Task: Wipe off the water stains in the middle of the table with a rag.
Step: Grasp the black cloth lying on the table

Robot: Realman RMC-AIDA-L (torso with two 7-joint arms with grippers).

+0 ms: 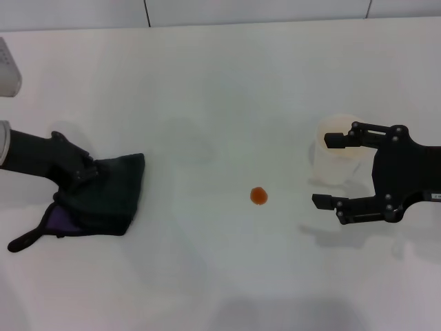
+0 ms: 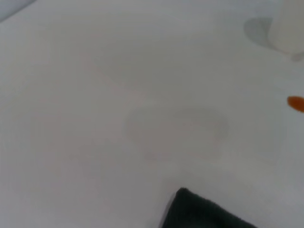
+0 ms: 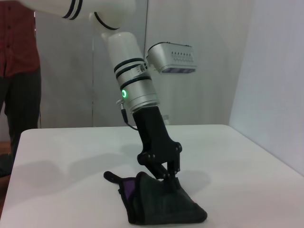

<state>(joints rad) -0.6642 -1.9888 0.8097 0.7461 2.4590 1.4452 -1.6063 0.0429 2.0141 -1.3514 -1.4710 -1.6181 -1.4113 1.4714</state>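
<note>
The rag (image 1: 107,193), dark cloth with a purple patch and a strap-like tail, lies on the white table (image 1: 207,89) at the left. My left gripper (image 1: 84,171) is shut on its top edge; the right wrist view shows the left gripper (image 3: 170,182) pinching the rag (image 3: 161,205) where it rests on the table. The water stain (image 1: 258,196), a small orange-red blot, sits mid-table, apart from the rag. In the left wrist view the stain (image 2: 295,102) lies beyond the rag's corner (image 2: 204,213). My right gripper (image 1: 321,171) is open, right of the stain.
A translucent whitish cup (image 1: 337,146) stands on the table below the right gripper, also in the left wrist view (image 2: 287,23). A pale grey object (image 1: 7,72) sits at the far left edge. A person in a red shirt (image 3: 19,42) stands beyond the table.
</note>
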